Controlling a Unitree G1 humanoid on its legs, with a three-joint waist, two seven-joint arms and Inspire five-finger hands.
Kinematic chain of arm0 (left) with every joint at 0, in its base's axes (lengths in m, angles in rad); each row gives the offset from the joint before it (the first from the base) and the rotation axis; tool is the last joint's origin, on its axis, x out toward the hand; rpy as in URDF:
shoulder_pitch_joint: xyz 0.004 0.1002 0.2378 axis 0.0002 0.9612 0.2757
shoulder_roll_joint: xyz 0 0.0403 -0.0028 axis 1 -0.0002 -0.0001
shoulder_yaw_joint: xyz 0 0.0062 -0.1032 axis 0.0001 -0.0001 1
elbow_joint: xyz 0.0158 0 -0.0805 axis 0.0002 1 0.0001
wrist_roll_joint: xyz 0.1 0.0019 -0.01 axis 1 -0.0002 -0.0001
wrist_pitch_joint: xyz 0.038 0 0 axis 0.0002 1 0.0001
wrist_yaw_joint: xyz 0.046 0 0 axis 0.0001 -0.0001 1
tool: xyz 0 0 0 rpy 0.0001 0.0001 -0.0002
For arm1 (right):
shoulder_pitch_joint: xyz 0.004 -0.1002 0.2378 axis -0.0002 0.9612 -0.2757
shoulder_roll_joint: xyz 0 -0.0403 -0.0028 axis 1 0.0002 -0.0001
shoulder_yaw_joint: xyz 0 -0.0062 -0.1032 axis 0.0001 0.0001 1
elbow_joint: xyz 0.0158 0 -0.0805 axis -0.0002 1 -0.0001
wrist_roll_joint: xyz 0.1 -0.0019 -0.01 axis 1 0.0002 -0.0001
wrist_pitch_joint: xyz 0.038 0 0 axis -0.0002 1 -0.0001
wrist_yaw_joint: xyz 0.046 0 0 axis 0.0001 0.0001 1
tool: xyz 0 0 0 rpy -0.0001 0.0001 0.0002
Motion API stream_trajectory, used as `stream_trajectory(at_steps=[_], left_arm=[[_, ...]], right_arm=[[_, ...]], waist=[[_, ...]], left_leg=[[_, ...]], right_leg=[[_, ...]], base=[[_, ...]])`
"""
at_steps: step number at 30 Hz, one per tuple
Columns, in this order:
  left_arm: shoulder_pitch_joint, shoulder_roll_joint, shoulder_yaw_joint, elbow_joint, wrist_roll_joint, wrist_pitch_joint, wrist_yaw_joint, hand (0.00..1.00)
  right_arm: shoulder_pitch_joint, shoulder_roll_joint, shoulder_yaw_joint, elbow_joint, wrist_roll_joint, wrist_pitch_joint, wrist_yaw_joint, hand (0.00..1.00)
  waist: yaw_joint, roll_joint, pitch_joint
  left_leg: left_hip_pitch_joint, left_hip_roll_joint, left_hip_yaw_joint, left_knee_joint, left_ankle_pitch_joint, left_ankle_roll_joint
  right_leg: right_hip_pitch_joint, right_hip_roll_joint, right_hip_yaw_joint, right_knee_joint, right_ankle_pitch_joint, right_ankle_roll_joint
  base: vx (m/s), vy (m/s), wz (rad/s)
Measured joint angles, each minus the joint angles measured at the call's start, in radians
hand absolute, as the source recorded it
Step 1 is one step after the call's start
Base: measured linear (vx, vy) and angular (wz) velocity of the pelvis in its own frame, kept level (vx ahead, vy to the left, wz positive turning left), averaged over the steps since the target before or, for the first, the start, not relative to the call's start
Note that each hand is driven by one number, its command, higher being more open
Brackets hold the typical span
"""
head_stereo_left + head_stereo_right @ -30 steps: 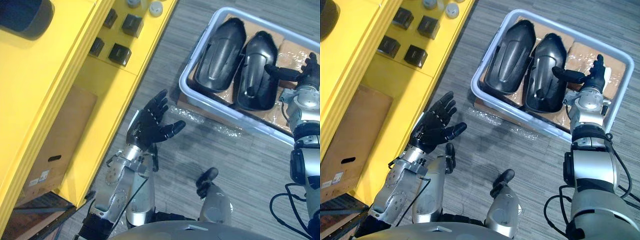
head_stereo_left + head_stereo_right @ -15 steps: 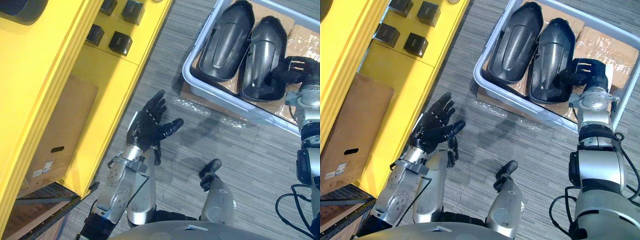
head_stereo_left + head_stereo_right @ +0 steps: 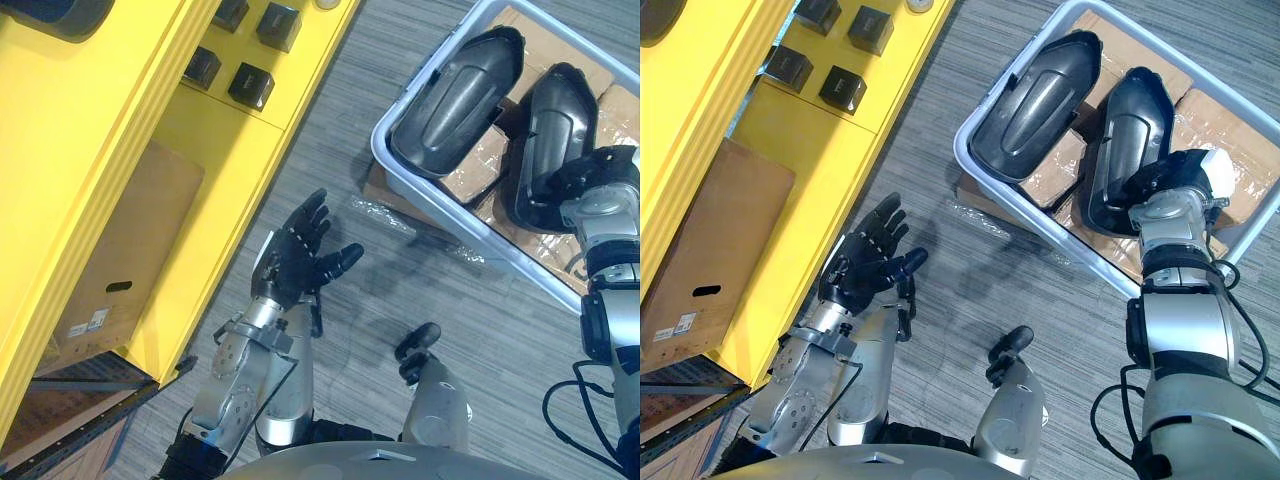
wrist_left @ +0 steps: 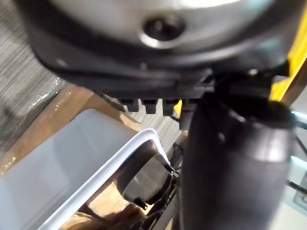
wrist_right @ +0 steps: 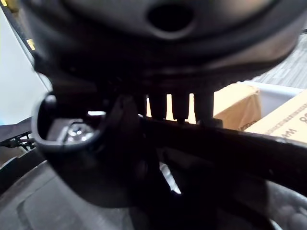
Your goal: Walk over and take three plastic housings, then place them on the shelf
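Standing at the left, the yellow shelf (image 3: 120, 150) carries small black boxes (image 3: 250, 85), with a cardboard box (image 3: 120, 270) in its lower bay. Beside it the left hand (image 3: 295, 262) hovers over the floor (image 3: 350, 130), fingers spread and holding nothing. At the far right a white tub (image 3: 460, 240) holds two black housings on cartons (image 3: 545, 35): the left housing (image 3: 450, 100), and the right housing (image 3: 550, 130), whose near end the right hand (image 3: 1168, 178) clasps.
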Motion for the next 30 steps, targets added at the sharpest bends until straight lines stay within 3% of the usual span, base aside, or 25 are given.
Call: stream_trajectory(at_steps=[9,14,18,24,30], left_arm=[[0.008,0.001,0.003,-0.004,0.001,0.0,-0.006,1.0],[0.04,0.0,0.023,-0.037,0.006,-0.002,-0.007,1.0],[0.037,-0.002,0.041,-0.08,0.008,-0.002,-0.008,1.0],[0.039,-0.003,0.053,-0.141,0.018,0.004,-0.049,1.0],[0.015,-0.008,0.045,-0.134,-0.014,0.141,-0.071,1.0]], right_arm=[[0.045,0.002,-0.021,-0.033,-0.002,0.089,-0.185,0.0],[0.09,0.002,-0.047,-0.222,-0.029,0.094,-0.312,0.0],[0.133,0.002,-0.084,-0.374,-0.044,0.04,-0.396,0.0],[0.36,0.008,-0.131,-0.734,-0.135,-0.045,-0.462,0.0],[0.554,0.237,-0.134,-0.922,-0.272,-0.121,-0.463,0.0]], waist=[[-0.009,-0.008,0.003],[-0.057,-0.016,0.007],[-0.07,-0.034,0.016],[-0.085,-0.062,0.0],[-0.112,-0.126,-0.134]], left_leg=[[0.038,-0.003,0.018,-0.075,0.051,-0.004],[0.068,0.001,0.042,-0.097,0.056,-0.006],[0.108,0.01,0.061,-0.119,0.06,-0.013],[0.223,-0.01,0.075,-0.222,0.087,-0.027],[0.337,-0.019,0.119,-0.353,0.124,-0.048]], right_leg=[[-0.007,0.005,0.015,-0.006,0.01,0.009],[-0.003,0.01,0.036,-0.015,0.017,0.012],[0.022,0.024,0.049,-0.039,0.029,0.009],[0.104,0.027,0.031,-0.077,0.031,0.014],[0.161,0.049,0.035,-0.139,0.038,0.027]], base=[[-0.05,-0.019,-0.04],[0.0,-0.014,-0.14],[0.01,-0.01,-0.15],[0.02,-0.003,0.0],[0.08,-0.029,-0.13]])
